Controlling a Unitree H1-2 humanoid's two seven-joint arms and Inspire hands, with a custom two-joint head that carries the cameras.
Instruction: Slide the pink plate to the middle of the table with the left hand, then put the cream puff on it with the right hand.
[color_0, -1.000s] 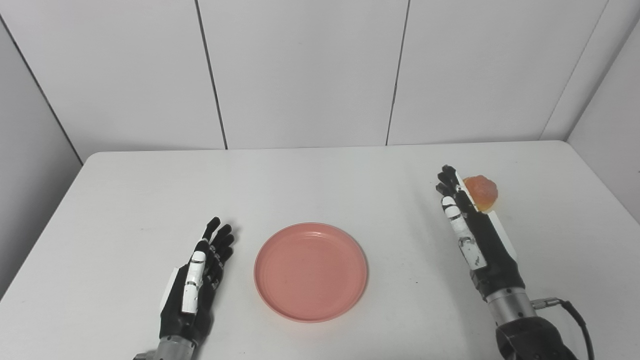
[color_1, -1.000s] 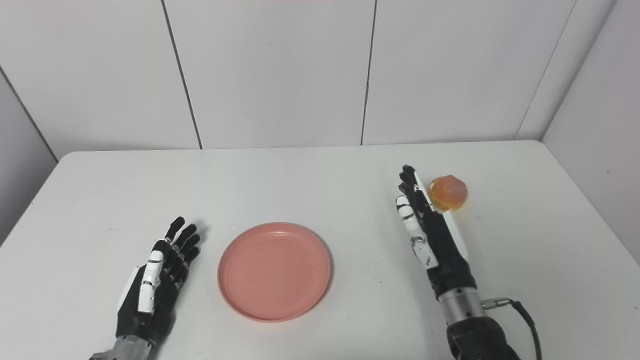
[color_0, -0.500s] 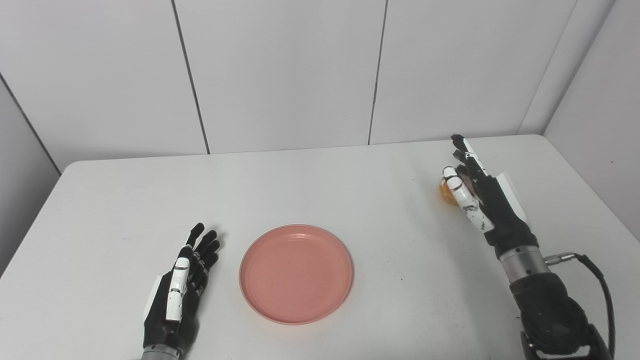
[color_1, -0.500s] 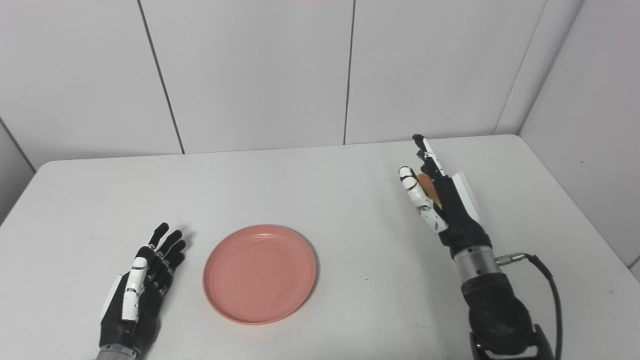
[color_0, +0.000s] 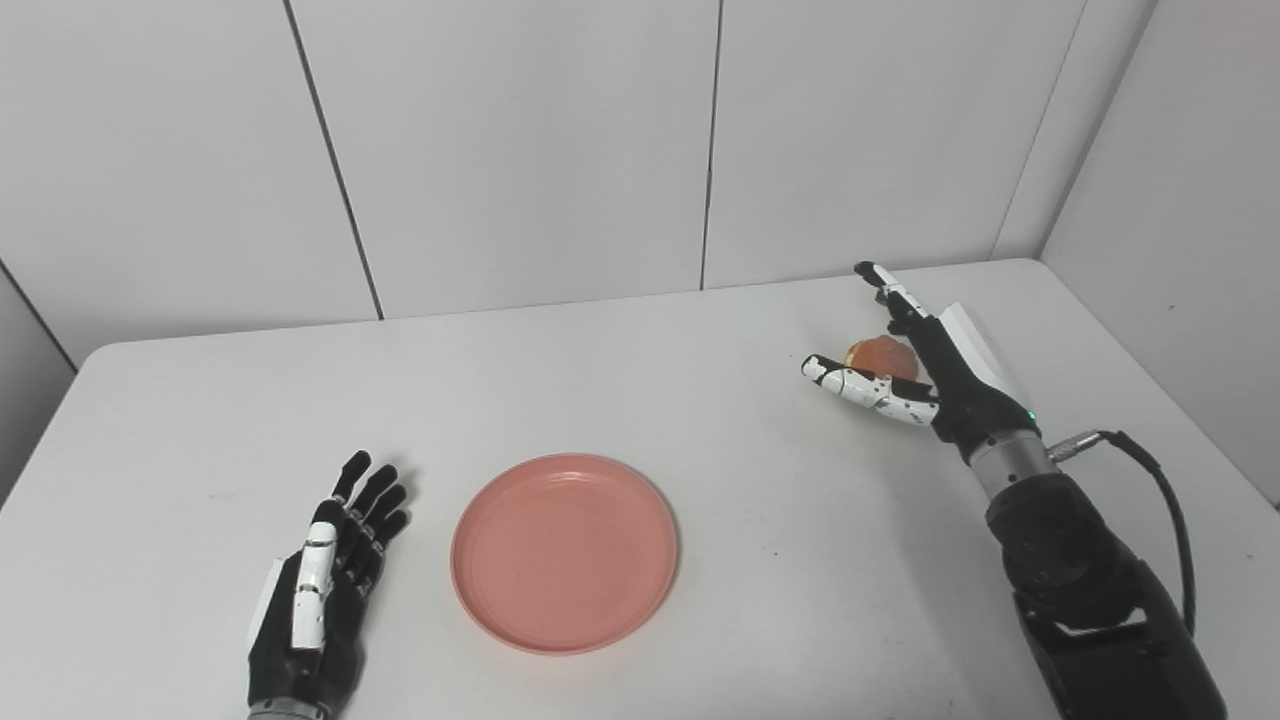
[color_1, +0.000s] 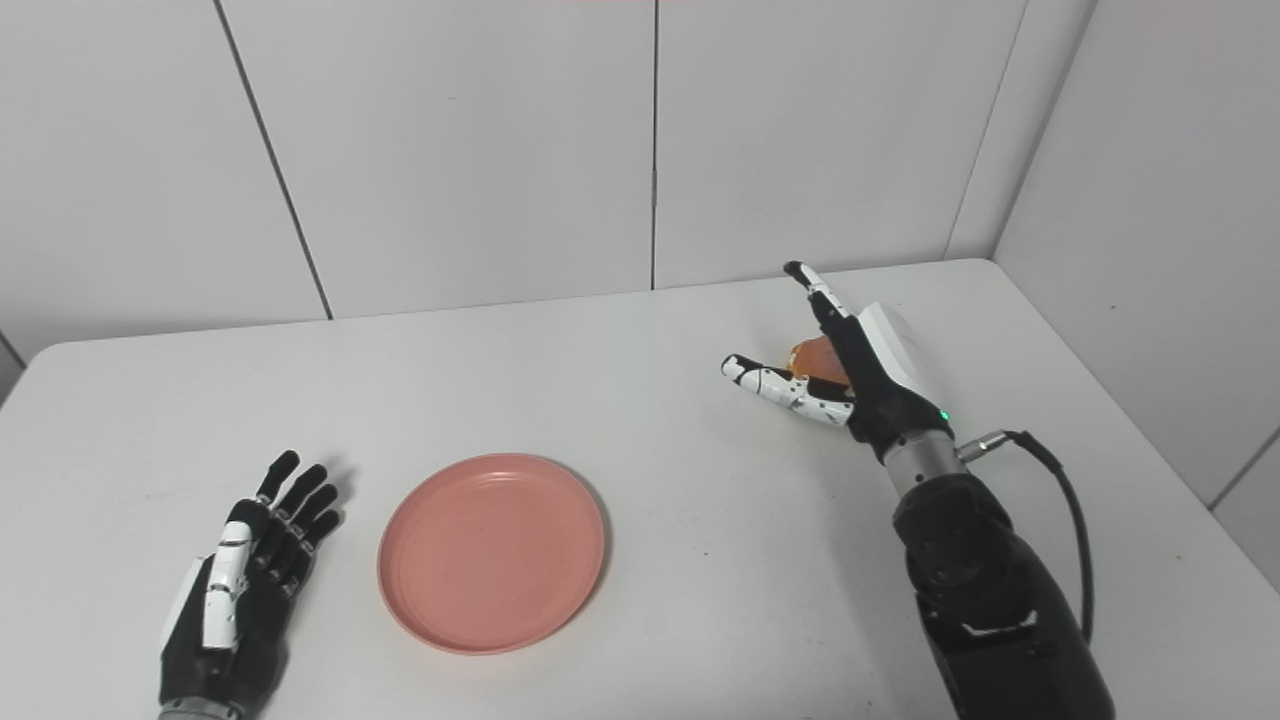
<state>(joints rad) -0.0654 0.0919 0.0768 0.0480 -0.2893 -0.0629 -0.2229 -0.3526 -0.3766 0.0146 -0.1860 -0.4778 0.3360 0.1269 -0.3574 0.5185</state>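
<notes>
Since a second ago the right hand (color_0: 915, 365) has travelled from the left side of the cream puff (color_0: 880, 357) to a spot around it, with the thumb swung out to the left and the fingers reaching past the far side. The camera has also turned to the right, so the plate's shift in the picture is not a move of the plate.

The pink plate (color_0: 564, 552) lies flat near the middle of the bench (color_0: 640, 400), towards the near edge, so the sliding step looks done. The left hand (color_0: 320, 590) rests on its edge, thumb up, just beside the plate's left rim, not touching it, fingers spread and holding nothing. What is left is the whole second half: closing on the cream puff, lifting it, carrying it left and towards the robot to the plate, and setting it down. The puff sits on the bench well apart from the plate, at the right, cradled between thumb and fingers. The right hand is spread with a clear gap at the thumb, so it appears not yet to grip, though contact on the far side is hidden.

The left eye view shows more of the puff's rounded top above the thumb. In the right eye view the palm covers most of it, leaving only an orange sliver (color_1: 812, 360).
</notes>
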